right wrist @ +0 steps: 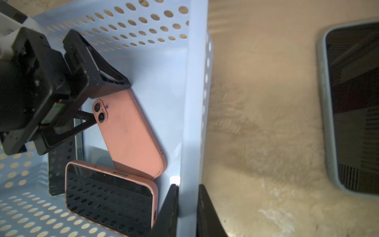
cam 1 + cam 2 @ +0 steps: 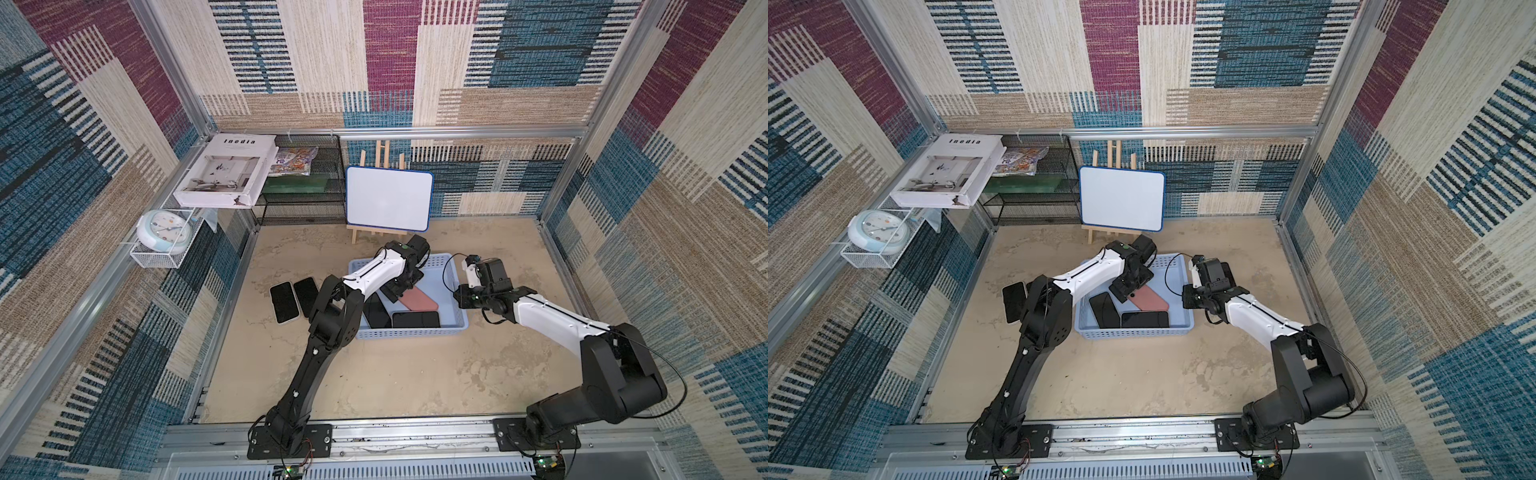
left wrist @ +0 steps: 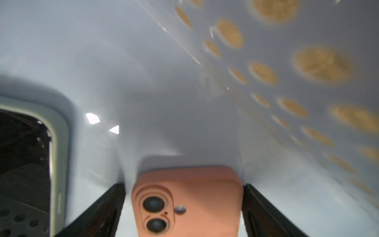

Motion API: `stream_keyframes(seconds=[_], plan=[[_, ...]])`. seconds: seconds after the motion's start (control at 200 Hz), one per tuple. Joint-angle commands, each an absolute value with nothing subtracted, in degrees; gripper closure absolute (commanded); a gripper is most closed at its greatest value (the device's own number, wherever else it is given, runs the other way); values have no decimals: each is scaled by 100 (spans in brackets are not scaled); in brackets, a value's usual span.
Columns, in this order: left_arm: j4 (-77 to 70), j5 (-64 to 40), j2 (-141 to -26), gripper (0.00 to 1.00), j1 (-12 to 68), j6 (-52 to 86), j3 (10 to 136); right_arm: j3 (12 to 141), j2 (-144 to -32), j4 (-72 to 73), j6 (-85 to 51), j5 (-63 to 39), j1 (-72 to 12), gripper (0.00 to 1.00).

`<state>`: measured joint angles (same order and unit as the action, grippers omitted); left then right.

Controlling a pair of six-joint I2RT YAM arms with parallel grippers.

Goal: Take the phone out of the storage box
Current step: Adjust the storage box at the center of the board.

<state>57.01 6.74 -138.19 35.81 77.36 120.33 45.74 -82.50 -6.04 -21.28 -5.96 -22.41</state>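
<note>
nearest the arm bases lies bare sandy table (image 2: 395, 374), then the storage box (image 2: 411, 333), a shallow pale blue perforated basket

just inside its near wall a dark-screened phone in a pink case (image 2: 415, 319) lies face up, with another dark phone (image 2: 1104, 309) beside it

the pink phone (image 2: 417, 301), the one being taken, lies face down on the box floor, its lower end appearing to rest on the face-up phone

the right gripper (image 1: 188, 186) is clamped onto the box's right wall, one finger inside and one outside

further back, the left gripper (image 3: 184, 184) is spread wide, a finger on either side of the pink phone's camera end, with small gaps visible on both sides and nothing grasped yet

to the left, outside the box, two phones (image 2: 284, 301) are laid side by side on the table

the step in hand is judged to be the closing: the jaws are best centred and squeezed on the long edges, and the phone then raised clear of its neighbour and the wall while the box is pinned by the right grip
</note>
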Motion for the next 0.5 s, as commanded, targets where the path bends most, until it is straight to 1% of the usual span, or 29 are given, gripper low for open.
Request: stream_keyframes(seconds=[0.0,0.03,0.21,0.491], plan=[[6107,791,-13765,5,3516,7310,12001,4209,-7870,189,-2826,-440,-2434,85],[6104,790,-13757,5,3516,7272,11997,4092,-7778,275,-2992,-325,-2478,84],[6099,661,-13786,5,3537,7153,12017,3588,-7301,676,-3704,75,-2630,84],[6061,428,-13917,2,3783,7329,12186,3672,-7453,649,-3712,228,-2725,82]])
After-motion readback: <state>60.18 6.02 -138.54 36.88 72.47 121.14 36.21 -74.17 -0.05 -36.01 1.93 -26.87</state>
